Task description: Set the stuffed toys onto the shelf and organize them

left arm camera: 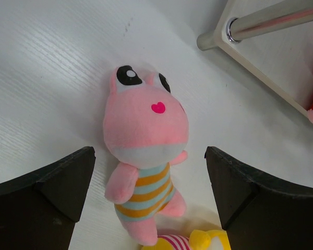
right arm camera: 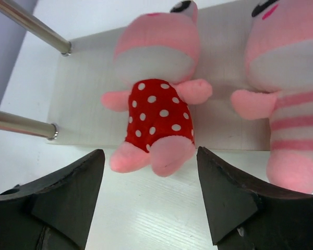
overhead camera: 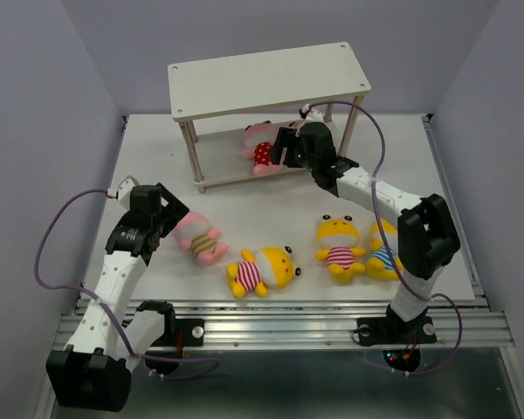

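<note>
Claw on the right arm, right claw (right arm camera: 150, 159): jaws wide, one finger on each side of the polka-dot pink toy (right arm camera: 159, 112), touching neither side, gripping nothing. That toy lies on its back on the lower board (right arm camera: 88, 104) of the shelf (overhead camera: 271, 78), feet hanging over the board's near edge, centre of the wrist frame. Just beside it, at the right edge of the frame, is a second pink toy (right arm camera: 295, 78) with pink stripes, also on the lower board. In the overhead view the shelf sits upper centre and its top board carries no toy.

Left claw (left arm camera: 148, 151): jaws fully wide, hovering over the orange-striped pink toy (left arm camera: 146, 135), which lies face up on the counter (overhead camera: 157, 148), lower left of centre in the overhead frame. Not gripped; fingers well clear of it.

Further out on the counter are a yellow toy (overhead camera: 264, 271) at lower centre and two more to its right, one with pink stripes (overhead camera: 339, 244) and a blue-striped one (overhead camera: 382, 257) partly hidden by the right arm.

Progress, as judged: two of six are shelved and four are left on the counter. The polka-dot one probably needs pushing further in. The left arm looks lined up for the next pick.
</note>
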